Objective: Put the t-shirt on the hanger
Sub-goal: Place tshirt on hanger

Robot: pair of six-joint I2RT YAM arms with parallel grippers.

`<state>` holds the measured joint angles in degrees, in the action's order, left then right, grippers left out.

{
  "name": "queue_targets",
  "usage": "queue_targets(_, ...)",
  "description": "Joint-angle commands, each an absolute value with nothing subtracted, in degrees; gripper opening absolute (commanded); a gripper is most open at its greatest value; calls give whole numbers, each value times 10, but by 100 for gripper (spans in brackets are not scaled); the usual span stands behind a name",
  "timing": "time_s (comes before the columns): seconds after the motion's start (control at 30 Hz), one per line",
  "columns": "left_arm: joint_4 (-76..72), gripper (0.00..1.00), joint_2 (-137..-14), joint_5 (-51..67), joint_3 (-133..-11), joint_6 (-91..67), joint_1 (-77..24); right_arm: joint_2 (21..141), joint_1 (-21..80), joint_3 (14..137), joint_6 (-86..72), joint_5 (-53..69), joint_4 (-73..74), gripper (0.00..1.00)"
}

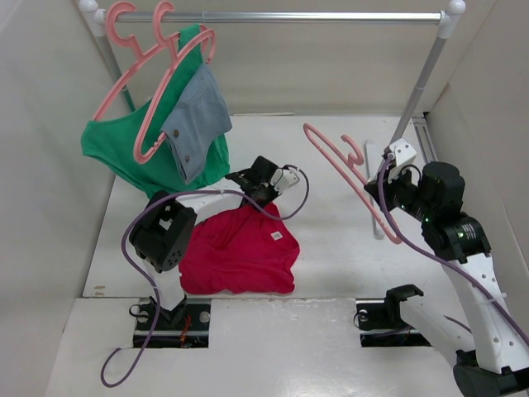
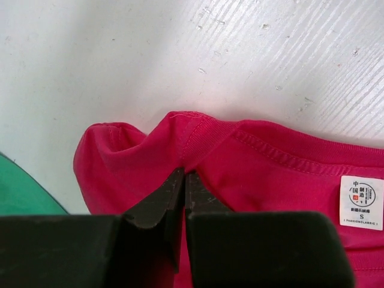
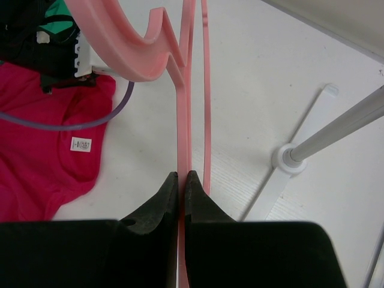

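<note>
The crimson t-shirt [image 1: 240,252] lies crumpled on the white table, its white neck label [image 2: 360,203] facing up. My left gripper [image 2: 183,173] is shut on the t-shirt's collar fold, near the garment's far edge [image 1: 263,197]. The pink hanger [image 1: 347,169] is held in the air at the right, hook pointing left. My right gripper [image 3: 182,175] is shut on one thin arm of the hanger [image 3: 183,120]; the hanger's hook [image 3: 129,51] curves at the upper left of the right wrist view. The t-shirt [image 3: 42,156] also shows at the left there.
A clothes rail [image 1: 281,16] spans the back; its right post [image 1: 417,87] stands on a round foot [image 3: 289,159]. Two pink hangers [image 1: 149,74] hang at the rail's left with a green garment [image 1: 124,149] and a grey-blue denim piece [image 1: 198,116]. White walls enclose the table.
</note>
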<state>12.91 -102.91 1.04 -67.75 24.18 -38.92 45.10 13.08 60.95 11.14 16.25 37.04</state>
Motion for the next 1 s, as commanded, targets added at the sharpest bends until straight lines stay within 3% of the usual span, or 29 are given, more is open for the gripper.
queue_targets(0.0,127,0,-1010,12,-676,250,-382,442,127,622,113,157,364,0)
queue_targets(0.27,134,0,-998,41,-732,216,-336,434,127,576,132,334,465,0)
queue_targets(0.43,147,0,-998,59,-743,199,-329,375,127,510,93,341,502,0)
queue_targets(0.63,147,0,-998,83,-748,179,-329,369,133,435,46,422,416,0)
queue_targets(0.97,163,0,-998,83,-765,179,-334,375,138,416,25,420,353,0)
